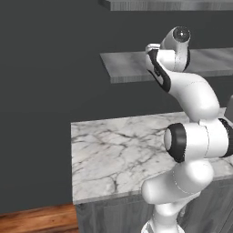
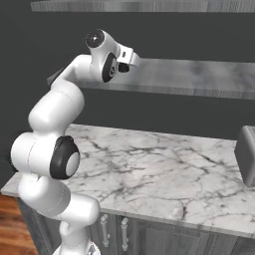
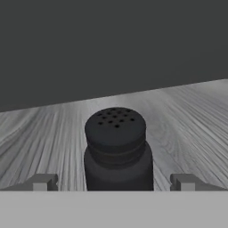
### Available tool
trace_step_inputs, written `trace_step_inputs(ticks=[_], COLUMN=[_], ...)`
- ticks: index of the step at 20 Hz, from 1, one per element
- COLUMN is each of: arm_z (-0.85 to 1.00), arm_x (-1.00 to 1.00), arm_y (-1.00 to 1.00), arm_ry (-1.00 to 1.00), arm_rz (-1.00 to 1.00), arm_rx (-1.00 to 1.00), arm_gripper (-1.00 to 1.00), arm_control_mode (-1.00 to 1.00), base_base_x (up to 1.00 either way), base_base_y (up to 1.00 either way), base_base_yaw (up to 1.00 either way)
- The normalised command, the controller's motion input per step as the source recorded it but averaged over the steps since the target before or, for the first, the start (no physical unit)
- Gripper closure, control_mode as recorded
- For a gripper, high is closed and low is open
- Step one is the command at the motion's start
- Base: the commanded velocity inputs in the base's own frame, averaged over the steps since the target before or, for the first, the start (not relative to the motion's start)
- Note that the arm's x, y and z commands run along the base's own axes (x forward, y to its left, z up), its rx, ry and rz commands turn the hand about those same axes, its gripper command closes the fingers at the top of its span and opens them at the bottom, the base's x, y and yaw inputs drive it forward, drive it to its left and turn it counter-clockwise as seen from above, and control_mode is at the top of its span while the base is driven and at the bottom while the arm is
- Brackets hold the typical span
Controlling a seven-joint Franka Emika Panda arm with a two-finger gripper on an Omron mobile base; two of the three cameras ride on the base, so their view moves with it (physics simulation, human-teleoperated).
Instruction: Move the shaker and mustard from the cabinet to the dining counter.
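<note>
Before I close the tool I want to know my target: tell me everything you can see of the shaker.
The shaker is small, matte black and roughly cylindrical, with a narrower ribbed neck under a rounded cap pierced by small holes. It stands upright on the grey streaked shelf of the cabinet, before its dark back wall. It sits centred between the tool's two fingertips, with open gaps on both sides, so nothing but the shelf touches it. Its base is cut off from view.

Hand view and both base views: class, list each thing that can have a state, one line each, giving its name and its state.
Shaker: upright on the grey shelf, cap on, between the fingertips with gaps at both sides.
Gripper: open, one tip at each side of the shaker, not touching it.
Grey shelf: bare around the shaker.
Base cabinet doors: closed.
</note>
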Motion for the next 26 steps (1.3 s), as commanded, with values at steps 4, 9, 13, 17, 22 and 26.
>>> trace_step_inputs(ticks=[4,9,13,17,22,26], arm_z=[0.0,0.0,0.0,-0.08,-0.14,-0.12], arm_x=[0.1,0.03,0.04,0.09,0.18,0.12], arm_y=[0.0,-0.01,-0.04,-0.02,0.0,-0.04], arm_ry=[0.0,0.0,0.0,0.0,0.0,0.0], arm_rz=[0.0,0.0,0.0,0.0,0.0,0.0], arm_rx=[0.0,0.0,0.0,0.0,0.0,0.0], arm_gripper=[-1.0,-1.0,-1.0,-1.0,1.0,1.0], arm_control_mode=[-1.0,-1.0,-1.0,-1.0,-1.0,-1.0], base_base_x=[0.0,0.0,0.0,0.0,0.0,0.0], base_base_y=[0.0,0.0,0.0,0.0,0.0,0.0], base_base_yaw=[0.0,0.0,0.0,0.0,0.0,0.0])
